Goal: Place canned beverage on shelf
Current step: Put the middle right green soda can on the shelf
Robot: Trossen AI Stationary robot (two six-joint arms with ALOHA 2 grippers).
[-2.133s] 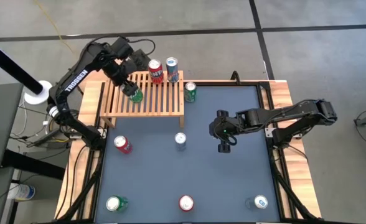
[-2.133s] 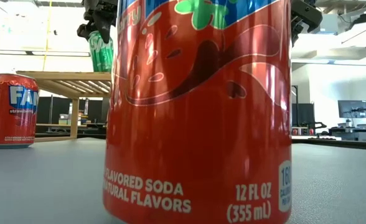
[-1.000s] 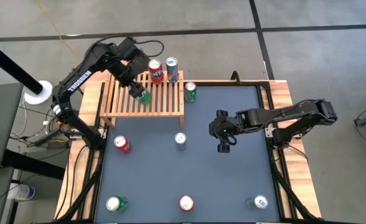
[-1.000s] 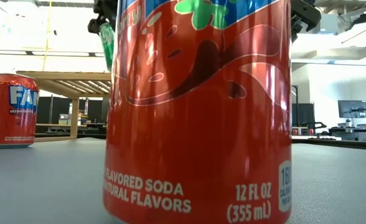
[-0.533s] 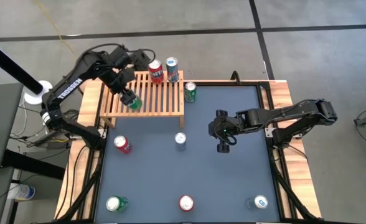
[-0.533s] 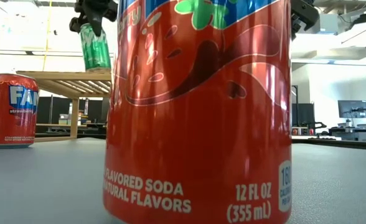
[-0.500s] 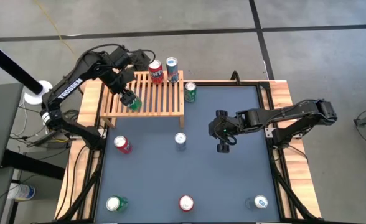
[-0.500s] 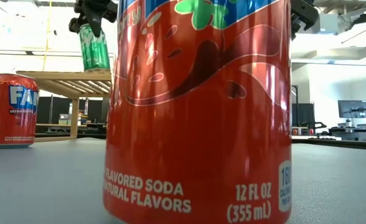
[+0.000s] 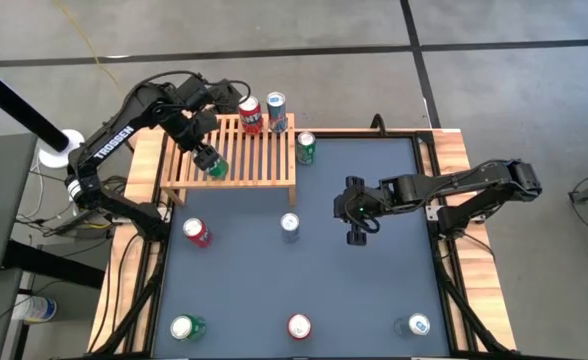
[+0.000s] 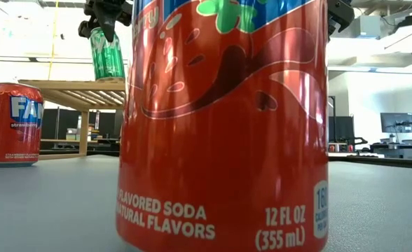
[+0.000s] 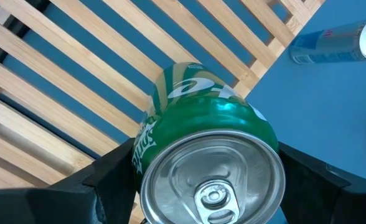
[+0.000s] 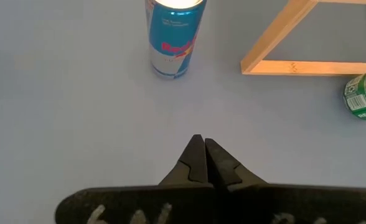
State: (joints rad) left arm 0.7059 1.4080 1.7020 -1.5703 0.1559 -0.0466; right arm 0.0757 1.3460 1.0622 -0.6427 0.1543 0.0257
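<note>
On the left part of the shelf (image 9: 236, 152), a green can (image 9: 214, 165) is held by the left gripper (image 9: 208, 160). Seen through the left wrist camera, the green can (image 11: 205, 158) is clamped between two dark fingers (image 11: 111, 171), one pressed on each side of its body just under the silver lid, and the slats of the shelf (image 11: 77, 81) are seen below it. From table height, the can (image 10: 108, 56) is seen upright and gripped at its top, its base resting on the shelf top (image 10: 80, 85).

Two cans, a red can (image 9: 249, 113) and a blue can (image 9: 275, 110), are stood at the far edge of the slats. Another green can (image 9: 306, 147) is stood on the dark table (image 9: 374, 290) just beside the shelf's right end.

Near the table's middle the right gripper (image 9: 355, 212) is hung above the surface, its fingers (image 12: 192, 163) pressed together with nothing between them. A slim blue-and-silver can (image 12: 173, 34) is seen well ahead of it.
</note>
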